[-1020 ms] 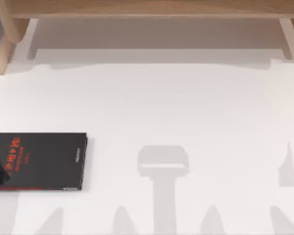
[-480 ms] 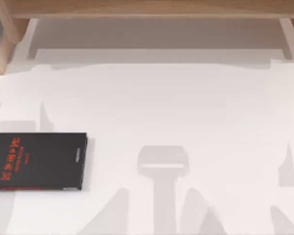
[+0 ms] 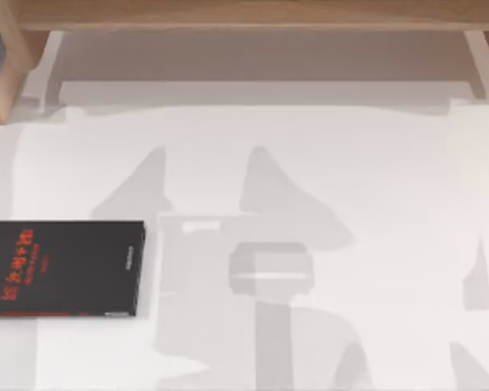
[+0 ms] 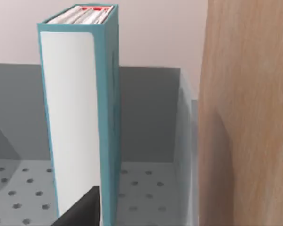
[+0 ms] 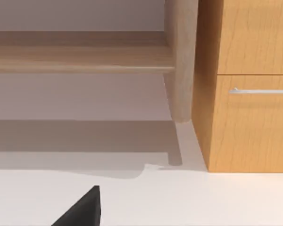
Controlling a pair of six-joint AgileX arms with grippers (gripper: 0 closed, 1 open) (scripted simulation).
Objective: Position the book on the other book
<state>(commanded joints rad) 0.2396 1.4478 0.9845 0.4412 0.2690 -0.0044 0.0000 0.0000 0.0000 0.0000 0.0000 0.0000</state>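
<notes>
White tabletop with a wooden shelf unit along the far edge, shadows all over the middle.

Left wrist view: a black bit of the left gripper pokes in just in front of the teal-blue book; can't tell how its fingers are set or whether it touches the book. The book stands upright, long axis vertical, white spine facing the camera, red-and-white end up top. It sits on a grey perforated floor inside a grey-walled compartment, with a wooden panel close beside it and open floor between book and panel.

Top view has the black book lying flat near the table's left edge, long axis left to right, red lettering at its left end, wide bare table to its right.

Right wrist view: a black sliver of the right gripper over bare table, fingers not readable, facing a wooden drawer cabinet with a metal handle.
</notes>
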